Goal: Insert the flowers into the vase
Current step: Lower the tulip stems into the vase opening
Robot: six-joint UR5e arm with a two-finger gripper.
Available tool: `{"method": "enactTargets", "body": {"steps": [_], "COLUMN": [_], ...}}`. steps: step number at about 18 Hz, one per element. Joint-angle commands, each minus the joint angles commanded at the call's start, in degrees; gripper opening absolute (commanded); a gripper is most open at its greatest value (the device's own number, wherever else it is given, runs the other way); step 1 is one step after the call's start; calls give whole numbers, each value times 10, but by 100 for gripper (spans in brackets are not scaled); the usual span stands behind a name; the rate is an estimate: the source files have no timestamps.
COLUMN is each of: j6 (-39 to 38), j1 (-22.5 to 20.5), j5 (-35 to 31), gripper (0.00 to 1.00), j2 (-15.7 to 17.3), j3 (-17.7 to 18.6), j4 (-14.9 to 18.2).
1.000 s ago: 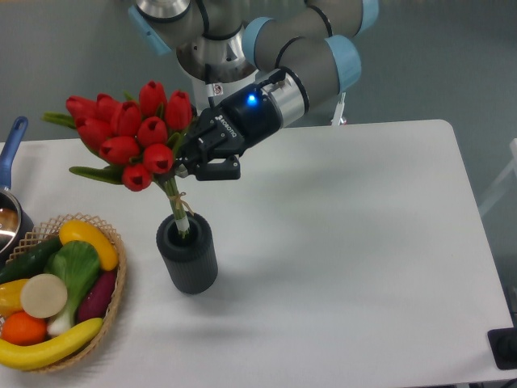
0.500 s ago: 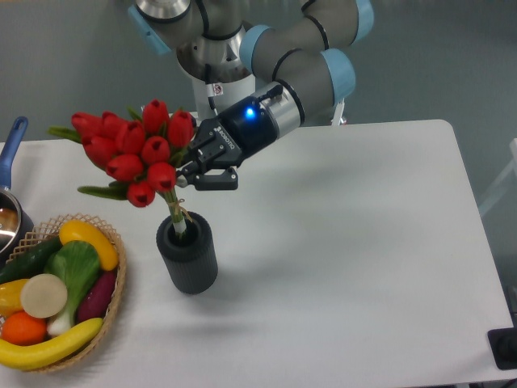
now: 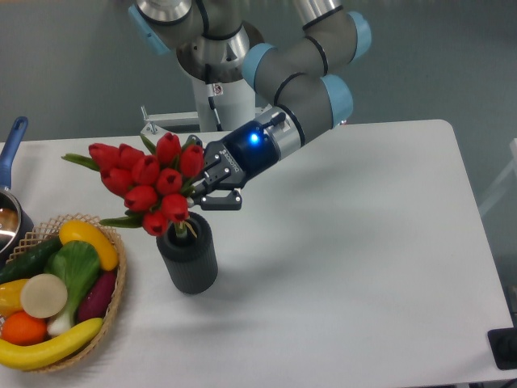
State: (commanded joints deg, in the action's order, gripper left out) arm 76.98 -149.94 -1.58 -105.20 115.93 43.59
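- Over the left half of the white desk (image 3: 339,242), the black two-finger gripper (image 3: 212,189) on the grey and blue arm (image 3: 299,89) reaches leftward and down, a blue light glowing on its wrist.
- Its jaws are clenched on the bunch of red tulip buds with green leaves (image 3: 153,184), gripping it just below the blooms on their right side.
- From where I stand, the buds lean a little to the left, with green leaves poking out at the upper left and lower left of the cluster.
- Directly beneath, the small dark grey ribbed cylindrical vase (image 3: 188,257) stands upright on the desk; the lowest buds sit right at its thick round rim, and a short bit of stem shows going into the opening.
- Left of the vase, near but apart from it, a woven wicker basket (image 3: 115,297) holds plastic produce: a yellow banana (image 3: 44,346), a green leafy vegetable (image 3: 74,267), an orange fruit (image 3: 23,327) and a dark green cucumber (image 3: 26,260) among them.
- At the far left edge, a pot with a blue handle (image 3: 11,144) is partly cut off by the frame.
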Motion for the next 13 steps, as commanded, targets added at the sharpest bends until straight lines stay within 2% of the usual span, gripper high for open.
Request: {"method": "enactTargets", "body": {"steps": [8,13], "j6": [4,4], "j1": [0,0], "j5": [-33,-35], "gripper": [24,27], "j2": [-31,-33], "j3": [4,14], "j4": [-1,-2]}}
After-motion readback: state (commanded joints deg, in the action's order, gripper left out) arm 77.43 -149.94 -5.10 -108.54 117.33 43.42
